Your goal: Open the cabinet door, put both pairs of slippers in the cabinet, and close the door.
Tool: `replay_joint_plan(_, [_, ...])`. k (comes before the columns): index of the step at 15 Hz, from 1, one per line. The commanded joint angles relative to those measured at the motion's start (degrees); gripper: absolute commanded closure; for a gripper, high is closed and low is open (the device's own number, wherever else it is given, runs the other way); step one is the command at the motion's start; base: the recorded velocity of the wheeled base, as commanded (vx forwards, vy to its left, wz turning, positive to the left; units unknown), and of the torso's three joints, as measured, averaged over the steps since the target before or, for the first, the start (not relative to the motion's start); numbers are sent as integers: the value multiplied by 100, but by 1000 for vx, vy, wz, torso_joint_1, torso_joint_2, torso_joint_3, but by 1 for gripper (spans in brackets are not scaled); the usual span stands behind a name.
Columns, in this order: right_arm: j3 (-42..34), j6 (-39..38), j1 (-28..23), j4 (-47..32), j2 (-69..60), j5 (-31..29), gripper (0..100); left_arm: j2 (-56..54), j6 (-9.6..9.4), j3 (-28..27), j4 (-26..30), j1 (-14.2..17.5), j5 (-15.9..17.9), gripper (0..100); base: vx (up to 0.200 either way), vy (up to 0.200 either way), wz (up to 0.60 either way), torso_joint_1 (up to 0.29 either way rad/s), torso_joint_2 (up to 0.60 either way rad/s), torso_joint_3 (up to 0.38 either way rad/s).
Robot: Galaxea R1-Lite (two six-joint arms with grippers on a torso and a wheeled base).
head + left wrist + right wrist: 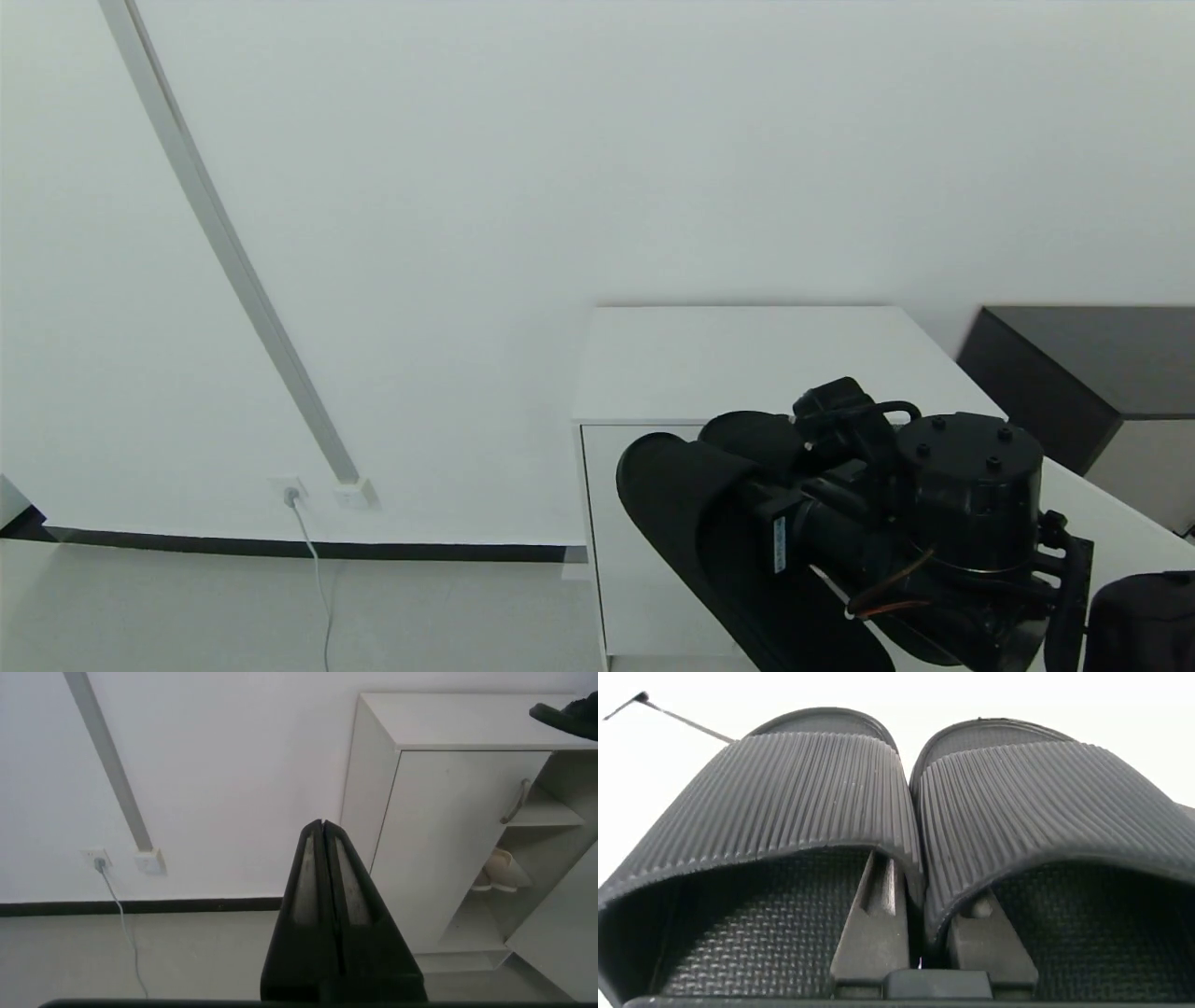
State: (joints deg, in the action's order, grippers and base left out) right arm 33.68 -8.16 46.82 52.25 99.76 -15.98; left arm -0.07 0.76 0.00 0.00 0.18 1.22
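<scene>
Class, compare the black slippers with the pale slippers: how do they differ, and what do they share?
The black slippers are dark and ribbed; the pale slippers are cream-coloured. The black slippers are clamped in the right pincer, outside the cabinet; the pale slippers lie inside it. Both are pairs kept together.

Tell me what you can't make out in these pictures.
1. Head view: the inside of the cabinet, hidden behind the black slippers and the right arm.
2. Left wrist view: the light slippers, partly behind the open door; the shelves are cut off by the edge.
3. Right wrist view: anything beyond the black slippers clamped in the right pincer.
</scene>
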Motion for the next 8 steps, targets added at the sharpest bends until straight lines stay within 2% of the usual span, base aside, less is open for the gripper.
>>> replay_joint_plan(1, [-37, 7, 2, -4, 18, -1, 100, 7, 4, 0, 0, -1, 1, 100, 0, 0, 0, 0, 0, 0])
replay_joint_plan(5, [-46, 7, 37, -4, 18, -10, 100, 7, -5, 0, 0, -1, 1, 100, 0, 0, 0, 0, 0, 0])
replay_joint_plan(8, [-46, 7, 37, -4, 9, -10, 100, 7, -5, 0, 0, -1, 1, 100, 0, -200, 0, 4, -1, -1])
